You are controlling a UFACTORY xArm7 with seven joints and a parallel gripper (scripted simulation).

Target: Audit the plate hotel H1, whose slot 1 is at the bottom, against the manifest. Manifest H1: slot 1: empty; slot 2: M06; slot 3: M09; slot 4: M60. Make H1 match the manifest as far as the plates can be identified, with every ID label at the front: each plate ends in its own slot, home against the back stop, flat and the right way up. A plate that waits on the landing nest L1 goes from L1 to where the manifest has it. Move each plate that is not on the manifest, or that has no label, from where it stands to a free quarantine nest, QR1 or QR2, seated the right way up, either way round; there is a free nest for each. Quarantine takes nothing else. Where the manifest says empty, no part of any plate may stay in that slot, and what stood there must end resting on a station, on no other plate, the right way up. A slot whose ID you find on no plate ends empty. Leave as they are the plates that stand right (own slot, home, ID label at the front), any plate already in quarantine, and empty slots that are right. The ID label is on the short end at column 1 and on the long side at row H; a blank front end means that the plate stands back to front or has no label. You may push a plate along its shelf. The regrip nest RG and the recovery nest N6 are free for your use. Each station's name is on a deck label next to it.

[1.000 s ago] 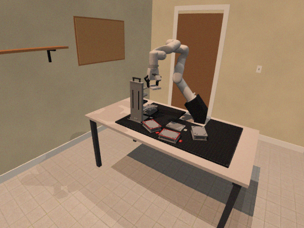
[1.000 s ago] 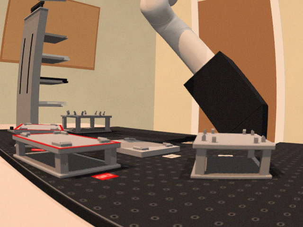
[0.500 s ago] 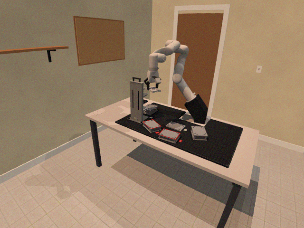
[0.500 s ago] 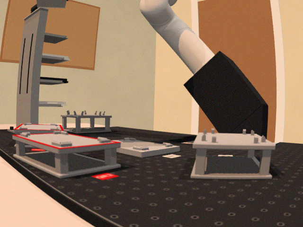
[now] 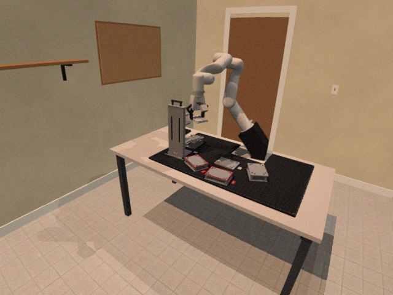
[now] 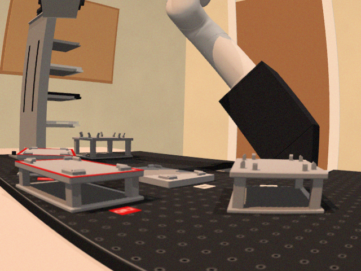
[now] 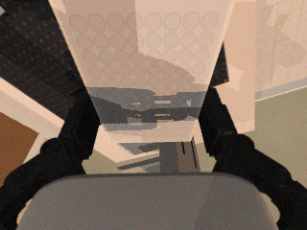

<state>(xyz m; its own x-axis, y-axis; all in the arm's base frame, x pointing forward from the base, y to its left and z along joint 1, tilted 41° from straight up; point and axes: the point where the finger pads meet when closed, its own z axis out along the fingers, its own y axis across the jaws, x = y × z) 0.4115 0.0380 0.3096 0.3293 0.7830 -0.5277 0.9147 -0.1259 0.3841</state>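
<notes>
My gripper (image 5: 198, 111) is shut on a see-through well plate (image 5: 200, 120) and holds it in the air beside the upper shelves of the plate hotel H1 (image 5: 176, 131). In the wrist view the plate (image 7: 144, 62) sits between the two black fingers, with its round wells visible and the hotel below it. In the exterior view the hotel (image 6: 35, 78) shows a dark plate (image 6: 63, 94) on the second shelf from the bottom. A pale plate (image 6: 62, 123) lies on the lowest shelf. The top shelf looks bare, and the one below it holds a pale plate. No ID label is readable.
Two red-edged quarantine nests (image 5: 196, 161) (image 5: 218, 174) stand in front of the hotel. A flat nest (image 5: 226, 163) and a raised nest (image 5: 256, 171) lie to their right. Another raised nest (image 6: 102, 143) stands beside the hotel. The arm's black base (image 5: 253, 141) is behind them.
</notes>
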